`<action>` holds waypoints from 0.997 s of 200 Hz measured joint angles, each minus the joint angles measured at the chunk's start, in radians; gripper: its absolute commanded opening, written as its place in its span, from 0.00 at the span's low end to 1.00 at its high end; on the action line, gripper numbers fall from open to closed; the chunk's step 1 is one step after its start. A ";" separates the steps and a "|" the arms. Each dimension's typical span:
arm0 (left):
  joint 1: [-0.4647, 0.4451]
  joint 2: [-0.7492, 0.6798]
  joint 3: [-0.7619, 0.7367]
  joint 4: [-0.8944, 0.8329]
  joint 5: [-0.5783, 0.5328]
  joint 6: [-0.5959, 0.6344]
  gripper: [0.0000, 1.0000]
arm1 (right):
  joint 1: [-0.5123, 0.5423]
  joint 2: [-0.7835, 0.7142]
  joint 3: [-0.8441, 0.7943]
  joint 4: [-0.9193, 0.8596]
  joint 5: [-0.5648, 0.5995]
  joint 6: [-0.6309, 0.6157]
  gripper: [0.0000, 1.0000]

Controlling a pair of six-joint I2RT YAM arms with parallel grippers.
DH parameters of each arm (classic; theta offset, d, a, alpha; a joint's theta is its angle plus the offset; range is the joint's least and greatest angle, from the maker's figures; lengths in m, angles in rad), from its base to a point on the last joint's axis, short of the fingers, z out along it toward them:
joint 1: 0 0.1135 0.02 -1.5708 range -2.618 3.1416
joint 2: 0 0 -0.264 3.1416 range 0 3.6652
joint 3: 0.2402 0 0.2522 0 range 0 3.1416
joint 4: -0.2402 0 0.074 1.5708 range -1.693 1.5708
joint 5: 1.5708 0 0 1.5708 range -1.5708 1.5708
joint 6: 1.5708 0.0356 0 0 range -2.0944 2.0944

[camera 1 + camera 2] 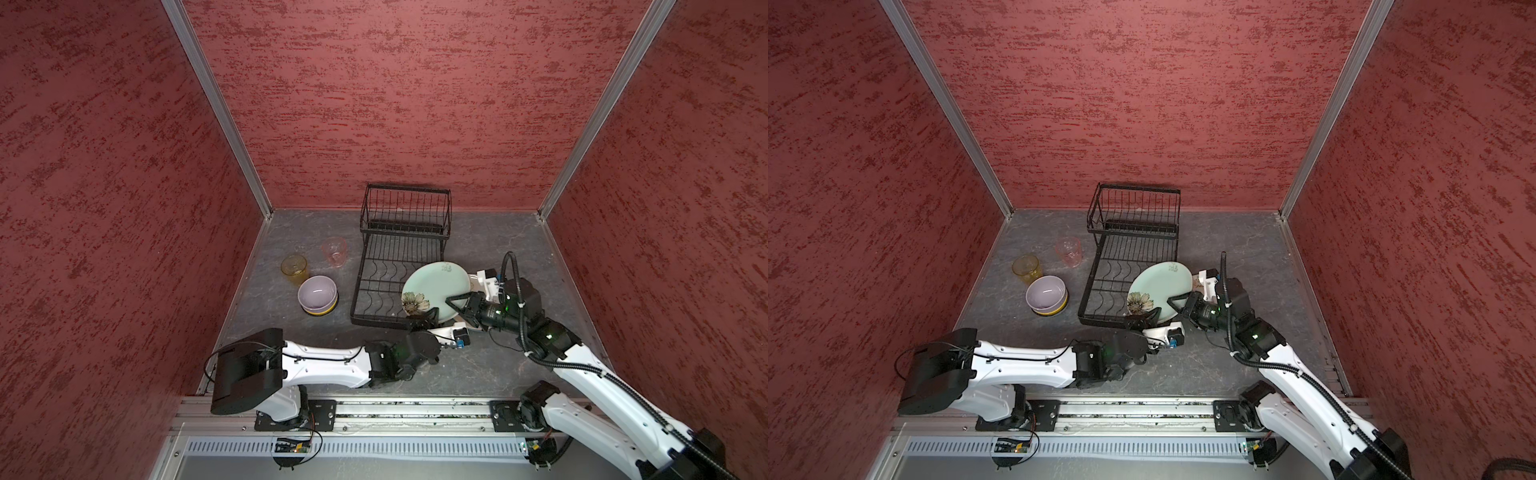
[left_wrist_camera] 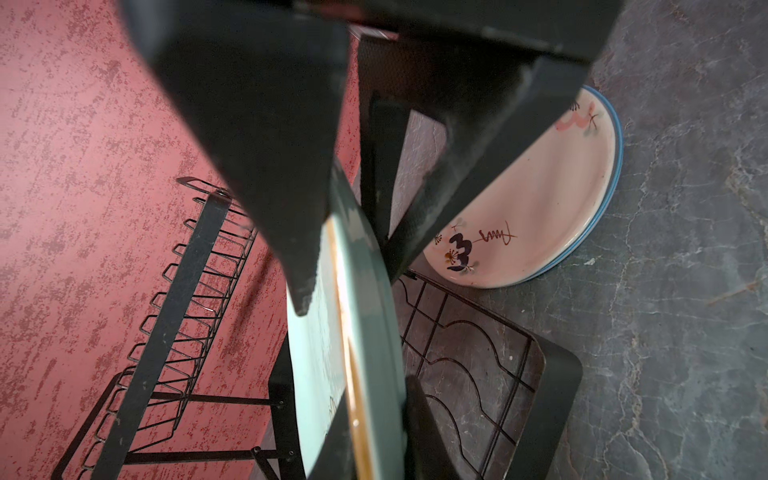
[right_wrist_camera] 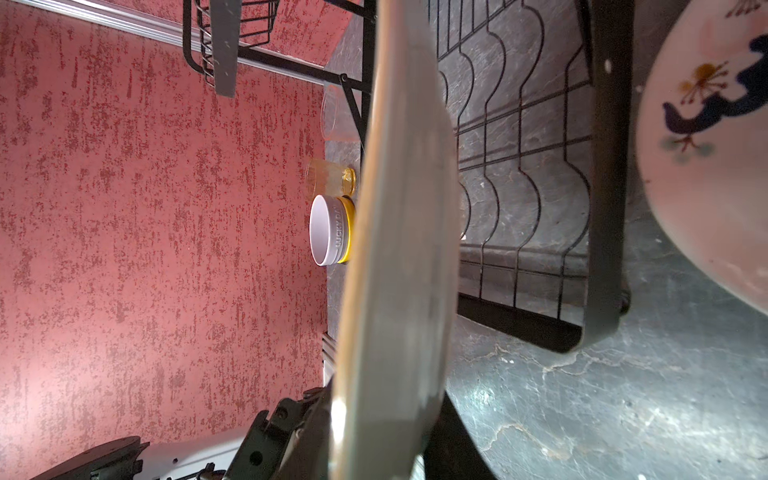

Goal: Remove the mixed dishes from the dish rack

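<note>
Currently, the left gripper (image 1: 428,316) clamps the pale green plate (image 1: 436,284) (tilted, over a corner of the dish rack (image 1: 403,227)) — the right gripper (image 1: 451,305) straddles its rim, grip unconfirmable.

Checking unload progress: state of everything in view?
Black wire dish rack: empty.
Pale green flowered plate: tilted, held over rack corner.
Left end effector: shut on plate rim.
Right end effector: straddling plate rim, grip unclear.
Lilac bowl: upright, nested in yellow bowl.
Amber glass tumbler: upright.
Pink glass tumbler: upright.
White painted plate: flat beside rack.
</note>
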 measured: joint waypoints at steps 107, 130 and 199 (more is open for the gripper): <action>-0.037 0.013 -0.010 0.108 0.048 0.008 0.37 | 0.000 0.001 0.000 0.000 0.044 -0.071 0.00; -0.045 0.013 -0.010 0.153 0.070 0.000 0.31 | 0.000 0.005 0.000 -0.005 0.058 -0.089 0.00; -0.043 0.017 -0.010 0.190 0.077 -0.005 0.40 | 0.000 0.005 0.000 -0.007 0.087 -0.098 0.00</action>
